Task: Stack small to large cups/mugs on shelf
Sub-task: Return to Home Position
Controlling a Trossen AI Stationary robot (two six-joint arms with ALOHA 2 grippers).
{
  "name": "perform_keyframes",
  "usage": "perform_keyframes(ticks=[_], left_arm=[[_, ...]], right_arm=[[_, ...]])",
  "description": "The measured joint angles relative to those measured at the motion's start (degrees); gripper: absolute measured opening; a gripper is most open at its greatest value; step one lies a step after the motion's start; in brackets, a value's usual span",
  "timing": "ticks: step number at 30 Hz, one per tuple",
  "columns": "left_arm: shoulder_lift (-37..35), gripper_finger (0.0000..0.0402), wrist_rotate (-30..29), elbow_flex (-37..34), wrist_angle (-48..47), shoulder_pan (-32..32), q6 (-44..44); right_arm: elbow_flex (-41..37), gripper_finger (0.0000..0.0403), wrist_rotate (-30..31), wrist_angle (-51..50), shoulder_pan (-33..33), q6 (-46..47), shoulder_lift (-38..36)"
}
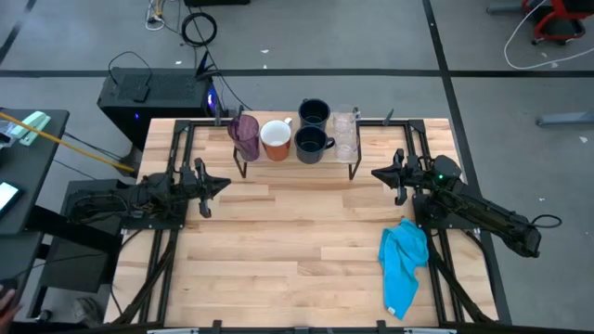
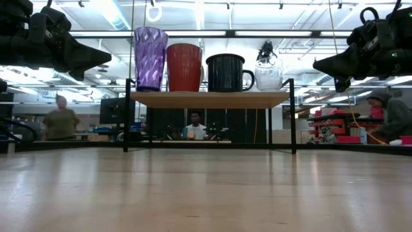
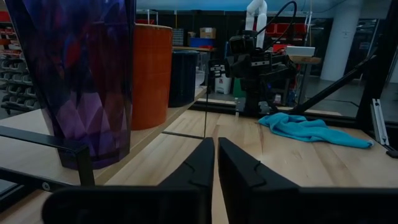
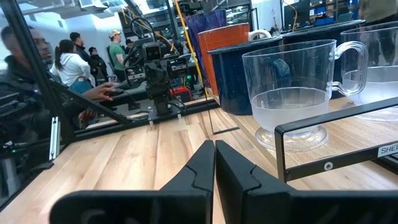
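The shelf (image 1: 297, 158) stands at the table's far edge on black wire legs. On it, from left to right, stand the purple tumbler (image 1: 245, 135), the orange-brown mug (image 1: 276, 139), two navy mugs (image 1: 312, 142) (image 1: 314, 113) one behind the other, and two clear glasses (image 1: 346, 147) (image 1: 345, 122). All stand upright on their bases. My left gripper (image 1: 221, 184) is shut, left of the shelf above the table, near the tumbler (image 3: 74, 74). My right gripper (image 1: 377, 173) is shut, right of the shelf, near the clear glasses (image 4: 292, 93).
A bright blue cloth (image 1: 403, 263) lies crumpled on the table's right near part. The middle of the wooden tabletop (image 1: 297, 250) lies between the arms. People show in the room beyond the table (image 2: 61, 116).
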Motion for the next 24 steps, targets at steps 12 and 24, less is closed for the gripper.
perform_keyframes(ticks=[12,24], left_arm=[[0.00,0.0027,-0.01,0.00,0.00,0.01,0.00],[0.00,0.0036,-0.02,0.00,0.01,0.02,0.00]], right_arm=[[0.00,0.0018,0.00,0.00,-0.01,-0.01,0.00],[0.01,0.0018,-0.01,0.00,-0.01,0.00,0.00]])
